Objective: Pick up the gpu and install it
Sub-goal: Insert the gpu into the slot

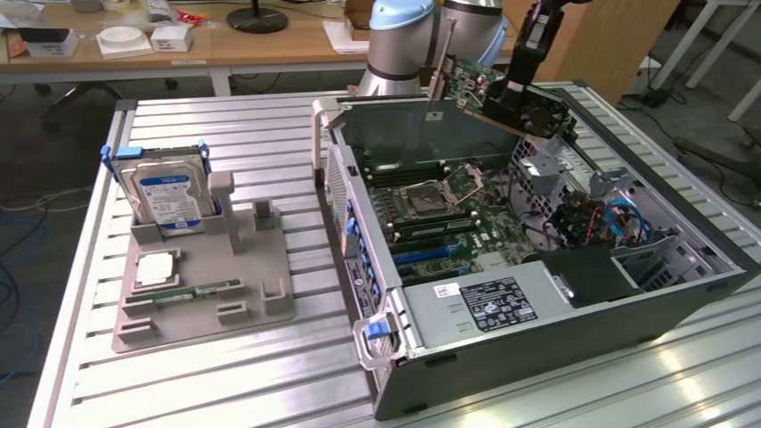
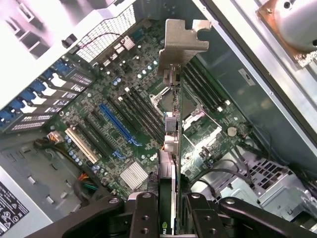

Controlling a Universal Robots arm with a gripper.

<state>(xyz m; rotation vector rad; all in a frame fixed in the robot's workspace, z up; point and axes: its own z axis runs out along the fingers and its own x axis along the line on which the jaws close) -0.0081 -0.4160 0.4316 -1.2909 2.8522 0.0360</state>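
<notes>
The fingers [image 2: 144, 218] pinch the gpu [image 1: 466, 75] around its middle and hold it on edge in the air above the far rim of the case [image 1: 535, 343], towards the bench's [image 1: 238, 125] back edge. Its bracket [image 2: 182, 35] hangs over the motherboard [image 2: 114, 114], apart from the case walls, with open room on both sides.

Slatted metal desk [image 1: 238, 374] catching bright glare; beyond it, a wooden desk [image 1: 274, 49] carrying white boxes [image 1: 125, 40] and a round black base [image 1: 258, 18]; beside it, dark floor [image 1: 48, 152], blue cables [image 1: 17, 245] trailing.
</notes>
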